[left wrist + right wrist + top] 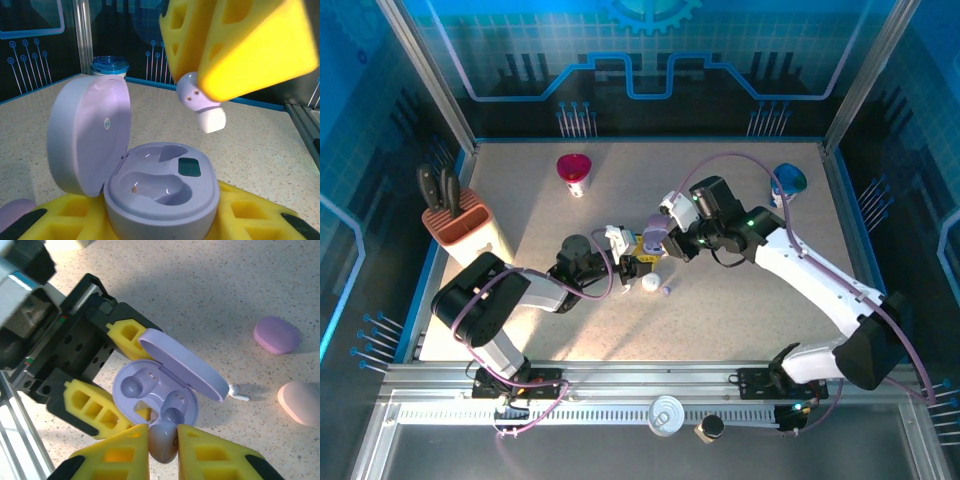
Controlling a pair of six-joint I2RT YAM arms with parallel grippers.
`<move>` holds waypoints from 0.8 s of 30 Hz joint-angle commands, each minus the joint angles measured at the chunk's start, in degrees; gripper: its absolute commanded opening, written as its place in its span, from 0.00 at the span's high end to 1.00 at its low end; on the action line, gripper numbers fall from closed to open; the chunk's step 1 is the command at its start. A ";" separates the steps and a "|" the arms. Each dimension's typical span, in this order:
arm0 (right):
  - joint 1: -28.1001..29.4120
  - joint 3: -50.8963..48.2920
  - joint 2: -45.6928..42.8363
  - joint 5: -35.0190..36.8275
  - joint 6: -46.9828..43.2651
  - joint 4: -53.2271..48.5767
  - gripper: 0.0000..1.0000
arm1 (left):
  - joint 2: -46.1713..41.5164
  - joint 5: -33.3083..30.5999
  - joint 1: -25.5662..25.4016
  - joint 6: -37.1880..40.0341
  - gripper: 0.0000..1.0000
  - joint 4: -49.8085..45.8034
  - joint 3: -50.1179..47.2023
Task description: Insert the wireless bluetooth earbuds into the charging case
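Right gripper (163, 439) is pinched narrow on one pale purple earbud (162, 450), hanging it just above the open case (150, 390). The bud is clear of the pockets and not touching. Left gripper (131, 379) clamps that case from both sides with the lid tipped up, around the middle of the bench (740, 320). A white earbud (239, 392) lies loose just beside the lid. A closed purple case (276, 335) and a closed pink case (302, 402) sit near it.
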 commanded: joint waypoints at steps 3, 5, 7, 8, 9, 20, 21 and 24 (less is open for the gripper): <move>0.89 1.33 1.25 2.33 -0.76 0.64 0.83 | -0.89 2.15 0.41 -0.04 0.62 -0.44 1.89; 0.90 0.78 1.33 2.20 -0.14 1.65 0.84 | -0.87 2.36 0.34 -0.02 0.62 -0.53 2.04; 0.89 0.21 1.39 2.29 0.34 2.68 0.84 | -0.75 2.52 0.32 -0.12 0.62 -0.24 2.05; 0.89 0.10 1.55 2.27 0.59 2.92 0.84 | -0.71 2.51 0.32 -0.30 0.62 0.10 2.04; 0.89 0.01 1.75 2.14 0.65 3.06 0.84 | -0.63 2.59 0.34 -0.46 0.62 0.38 2.16; 0.89 -0.43 2.38 2.91 -1.18 1.32 0.83 | -0.96 2.36 0.39 -0.86 0.62 0.54 2.13; 0.89 -0.55 2.36 2.99 -1.26 1.31 0.83 | -0.95 2.32 0.36 -0.92 0.62 0.49 2.05; 0.97 -0.87 2.34 3.08 -1.34 1.31 0.82 | -1.12 2.26 0.40 -1.26 0.62 0.47 2.05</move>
